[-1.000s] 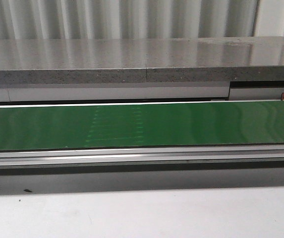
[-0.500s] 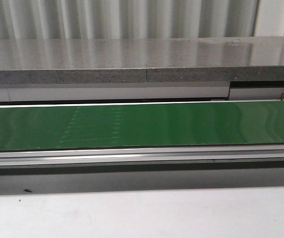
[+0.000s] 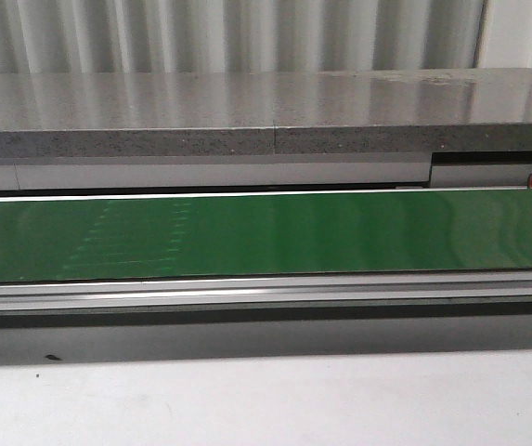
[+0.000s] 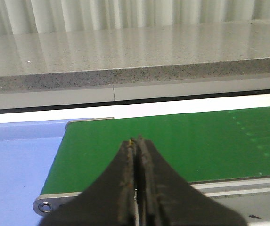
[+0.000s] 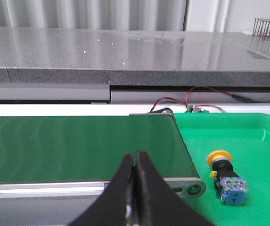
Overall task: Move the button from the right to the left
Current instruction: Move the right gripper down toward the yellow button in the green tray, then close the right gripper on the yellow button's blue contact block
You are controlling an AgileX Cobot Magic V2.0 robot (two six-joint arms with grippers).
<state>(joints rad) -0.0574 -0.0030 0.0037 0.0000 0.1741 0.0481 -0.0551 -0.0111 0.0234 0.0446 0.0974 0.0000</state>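
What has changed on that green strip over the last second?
The faint pale stitch-like marking on the green belt has slid leftward, from near the middle toward the left, so the belt is running. The grey counter behind looks the same, and neither arm nor the button shows in the front view.

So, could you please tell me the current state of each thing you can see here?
Yellow-capped push-button with blue-grey block: lying on its side in the tray, ungrasped.
Green plastic tray: holding only the button.
Green conveyor belt: bare.
Left gripper: fingers shut, empty.
Right gripper: fingers shut, empty.
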